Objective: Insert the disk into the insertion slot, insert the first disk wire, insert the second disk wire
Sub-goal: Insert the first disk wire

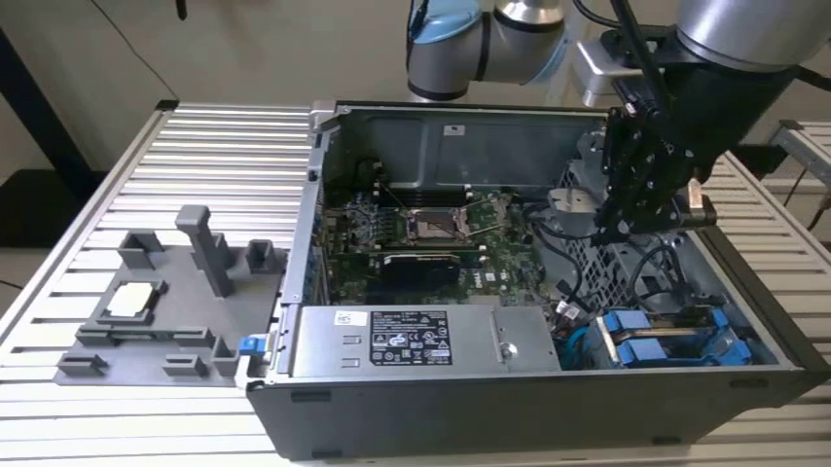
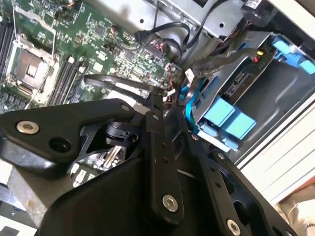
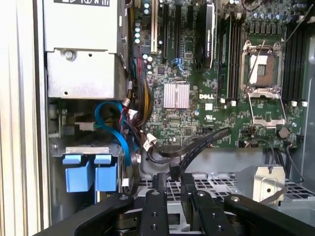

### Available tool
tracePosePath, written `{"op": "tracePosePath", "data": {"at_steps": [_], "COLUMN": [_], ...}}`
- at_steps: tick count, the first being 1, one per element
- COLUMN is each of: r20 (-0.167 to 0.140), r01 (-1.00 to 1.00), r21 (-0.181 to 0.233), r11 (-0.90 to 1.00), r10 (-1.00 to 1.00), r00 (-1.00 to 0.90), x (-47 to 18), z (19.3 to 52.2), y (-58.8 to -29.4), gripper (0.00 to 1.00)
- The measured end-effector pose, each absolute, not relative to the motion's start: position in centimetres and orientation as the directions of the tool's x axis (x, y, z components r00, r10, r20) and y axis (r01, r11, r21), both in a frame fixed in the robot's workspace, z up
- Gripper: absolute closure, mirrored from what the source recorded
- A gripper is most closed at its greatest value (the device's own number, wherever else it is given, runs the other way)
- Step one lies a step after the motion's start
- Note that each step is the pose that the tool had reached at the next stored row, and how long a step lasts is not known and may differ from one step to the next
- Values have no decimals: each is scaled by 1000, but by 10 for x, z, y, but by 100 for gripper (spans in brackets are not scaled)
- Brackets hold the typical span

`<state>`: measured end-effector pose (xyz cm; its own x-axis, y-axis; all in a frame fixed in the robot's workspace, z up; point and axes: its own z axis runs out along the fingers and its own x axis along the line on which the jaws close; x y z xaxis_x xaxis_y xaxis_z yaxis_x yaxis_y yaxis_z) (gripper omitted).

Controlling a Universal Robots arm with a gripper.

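1. An open computer case point(image 1: 520, 399) lies on the slatted worktop point(image 1: 221, 146) with its open side up, and the arm point(image 1: 727, 58) reaches in from above, over the far rim
2. The hand point(image 1: 621, 232) hangs inside the case close to the wall on the exterior view's right, over a perforated cage wall point(image 3: 216, 187)
3. In both wrist views the hand is clenched on the plug end of a black cable point(image 3: 202, 145), which arcs up from the edge of the green motherboard point(image 3: 197, 73)
4. The disk point(image 1: 649, 345) sits in the insertion slot point(image 1: 668, 311), at the near corner of the case on the exterior view's right (its blue handle tabs are the part that shows clearly); the hand is near it, above and apart from it
5. A blue lead point(image 2: 185, 101) and several black ones bunch between the tabs and the power supply point(image 1: 403, 341), so the slot's mouth is crowded
6. The room over the middle of the motherboard is open, bounded by the case walls
7. A grey parts tray point(image 1: 156, 292) rests on the worktop just beside the case wall on the exterior view's left, and slats show all round the case
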<state>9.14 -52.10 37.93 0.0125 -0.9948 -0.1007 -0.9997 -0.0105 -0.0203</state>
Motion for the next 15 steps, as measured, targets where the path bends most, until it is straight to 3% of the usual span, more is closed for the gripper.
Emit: {"op": "tracePosePath", "data": {"at_steps": [15], "r20": [-99], "r01": [-996], "r21": [-43], "r11": [-77], "r10": [-992], "r00": [81], "x": [79], "z": [368], "y": [-521], "gripper": [73]}}
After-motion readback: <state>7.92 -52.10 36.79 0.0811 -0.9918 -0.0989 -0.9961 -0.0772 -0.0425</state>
